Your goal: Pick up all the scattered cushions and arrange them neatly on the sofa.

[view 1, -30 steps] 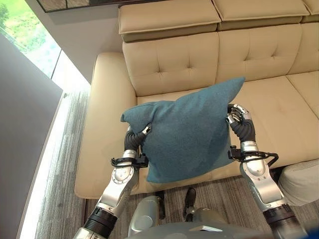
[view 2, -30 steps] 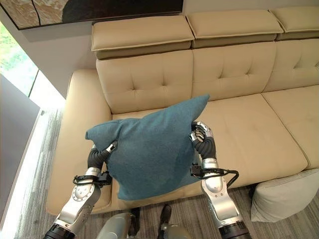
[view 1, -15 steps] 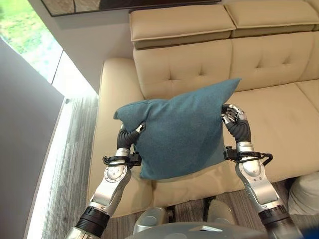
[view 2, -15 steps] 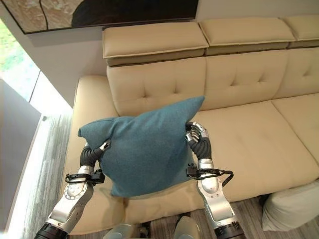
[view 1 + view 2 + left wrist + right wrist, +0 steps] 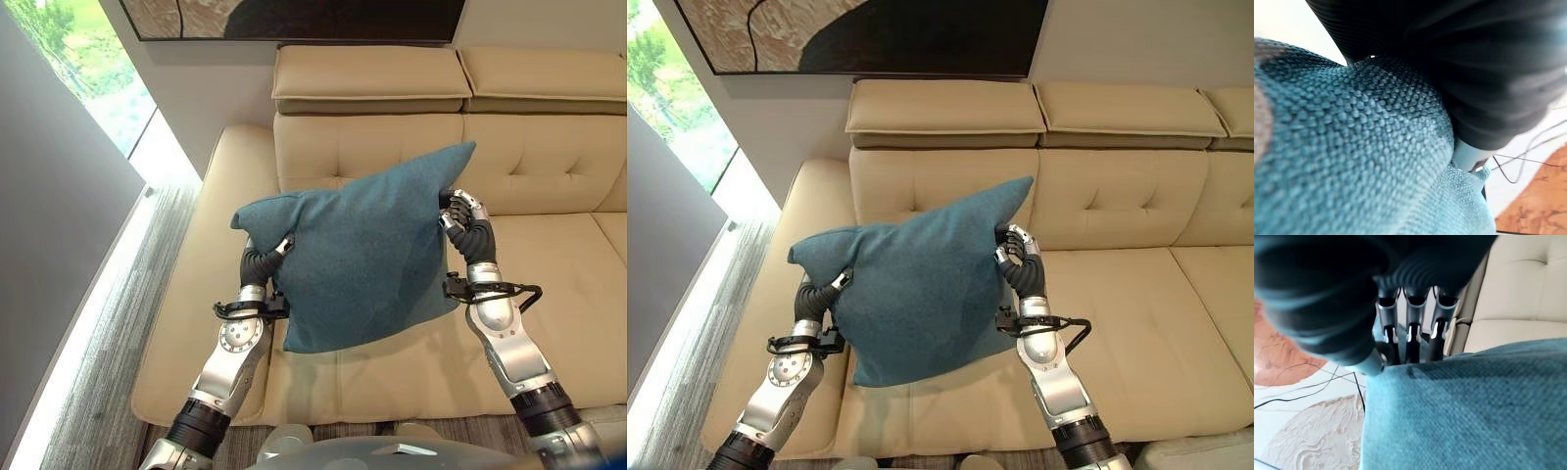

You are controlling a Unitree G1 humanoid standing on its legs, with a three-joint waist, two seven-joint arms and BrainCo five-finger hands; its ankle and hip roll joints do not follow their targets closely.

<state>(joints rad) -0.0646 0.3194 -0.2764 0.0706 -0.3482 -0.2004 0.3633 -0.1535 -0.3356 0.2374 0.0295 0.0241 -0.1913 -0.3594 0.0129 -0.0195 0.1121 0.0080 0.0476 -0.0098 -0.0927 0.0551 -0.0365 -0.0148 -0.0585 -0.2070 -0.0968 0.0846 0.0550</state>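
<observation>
Cushion (image 5: 367,250) is being gripped by curled fingers of left hand (image 5: 263,262) and right hand (image 5: 462,220), now carried nearer the sofa (image 5: 549,166) backrest.

Both eye views look down on the sofa (image 5: 392,176); wrist views sit close.

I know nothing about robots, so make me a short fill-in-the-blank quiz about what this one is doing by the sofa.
1. The cushion held up by the robot is ____ in colour.
2. It is gripped by the left hand and the right hand on ____ sides.
3. The sofa below it is ____ coloured.
4. On the wall above the sofa hangs a ____.

Missing words: teal blue; opposite; beige; painting
</observation>
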